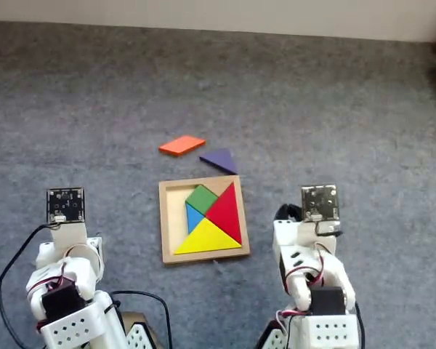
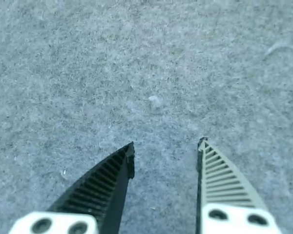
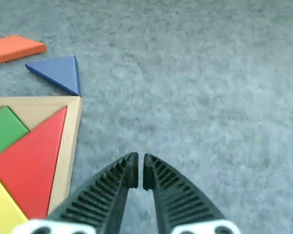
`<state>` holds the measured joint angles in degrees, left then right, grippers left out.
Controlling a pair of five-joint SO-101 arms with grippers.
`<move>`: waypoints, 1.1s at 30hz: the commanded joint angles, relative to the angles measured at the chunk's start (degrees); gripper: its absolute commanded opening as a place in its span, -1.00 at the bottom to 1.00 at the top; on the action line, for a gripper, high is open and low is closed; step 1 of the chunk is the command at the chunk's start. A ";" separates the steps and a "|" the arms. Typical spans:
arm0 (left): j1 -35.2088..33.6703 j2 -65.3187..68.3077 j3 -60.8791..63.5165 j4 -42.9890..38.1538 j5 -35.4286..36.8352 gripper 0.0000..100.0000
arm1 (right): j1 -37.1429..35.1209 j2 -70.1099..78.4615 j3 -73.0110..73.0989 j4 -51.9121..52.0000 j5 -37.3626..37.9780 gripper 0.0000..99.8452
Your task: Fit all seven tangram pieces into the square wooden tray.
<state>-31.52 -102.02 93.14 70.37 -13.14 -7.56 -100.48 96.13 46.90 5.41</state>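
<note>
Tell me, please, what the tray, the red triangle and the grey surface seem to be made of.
Tray: likely bare light wood, matte pale tan. Red triangle: probably painted wood, flat even colour, though plastic is possible. Grey surface: carpet or felt, by its fuzzy fibrous texture.

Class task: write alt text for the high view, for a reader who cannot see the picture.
A square wooden tray on grey carpet holds a green square, blue triangle, red triangle and yellow triangle, with bare wood at its left. An orange piece and a purple triangle lie beyond it; the left arm and right arm flank it.
</note>
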 commanded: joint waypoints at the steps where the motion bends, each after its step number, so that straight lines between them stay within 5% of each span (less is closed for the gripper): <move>1: 0.92 -1.98 -3.82 -0.53 0.09 -0.57 | 1.10 -4.62 8.40 6.02 0.62 -0.93; 13: 8.66 -1.36 -17.45 1.58 0.26 -0.57 | 1.19 -4.35 8.40 24.04 0.62 -0.93; 27: 9.27 -1.27 -26.24 5.36 0.26 -0.57 | 9.45 -4.35 8.40 24.57 0.62 -0.93; 33: 16.40 -1.27 -28.09 5.71 1.85 -0.57 | 9.45 -4.35 8.40 24.57 0.62 -0.93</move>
<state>-20.62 -102.02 68.44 75.82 -13.14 1.05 -103.91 96.04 71.16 5.41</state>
